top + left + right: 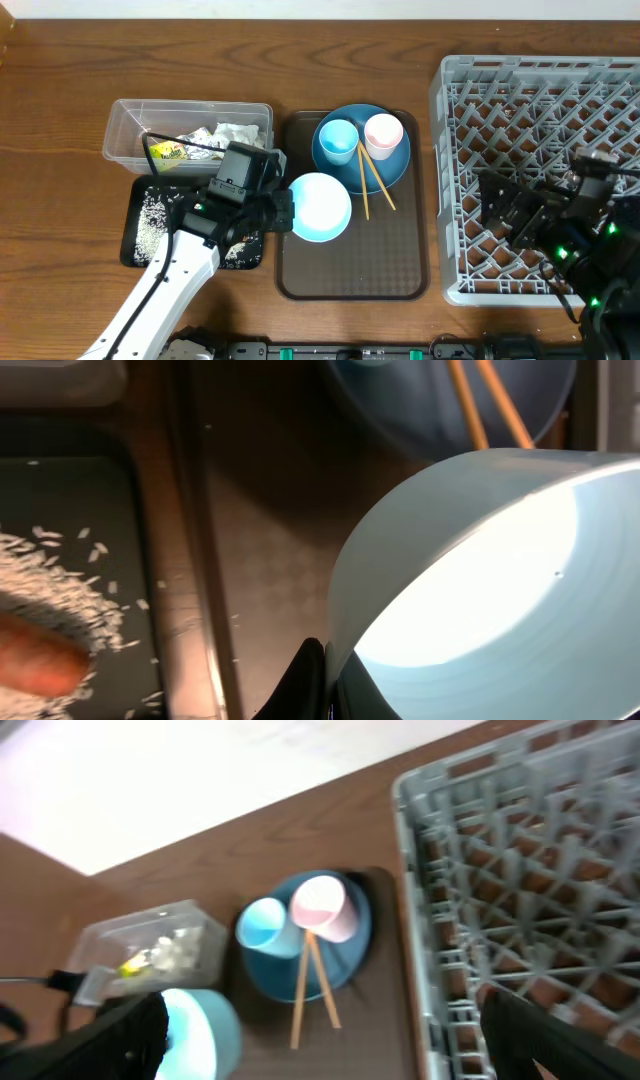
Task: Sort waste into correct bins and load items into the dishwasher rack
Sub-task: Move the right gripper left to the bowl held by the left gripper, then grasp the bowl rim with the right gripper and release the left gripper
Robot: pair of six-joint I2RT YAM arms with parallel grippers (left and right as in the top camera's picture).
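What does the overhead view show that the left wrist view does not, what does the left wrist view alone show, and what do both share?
Overhead only: the grey rack, the clear tub holding paper and a wrapper, a blue cup, a pink cup, and the open right gripper. Left wrist only: an orange carrot lying on the rice. Both: the left gripper shut on the bowl at its rim, the chopsticks, blue plate, rice and black tray.
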